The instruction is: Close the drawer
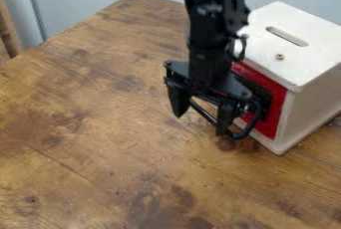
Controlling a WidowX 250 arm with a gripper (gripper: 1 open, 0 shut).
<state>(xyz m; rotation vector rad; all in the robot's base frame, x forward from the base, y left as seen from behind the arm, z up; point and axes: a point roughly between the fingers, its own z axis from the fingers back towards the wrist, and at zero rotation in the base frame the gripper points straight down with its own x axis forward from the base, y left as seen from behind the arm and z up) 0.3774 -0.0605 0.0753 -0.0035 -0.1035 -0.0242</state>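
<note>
In the single camera view, the gripper (205, 102) is seen pointing down with its jaws spread wide and nothing held between them. The drawer (262, 99) lies just beyond it, its black looped handle (237, 125) right at the fingers; contact cannot be judged. The red front appears flush with the white box (296, 46), so the drawer is judged already closed.

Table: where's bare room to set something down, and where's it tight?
The wooden table is bare along the left side and the near edge, from the gripper outward. It is crowded on the right: the open fingers stand at the drawer handle, right before the white box.
</note>
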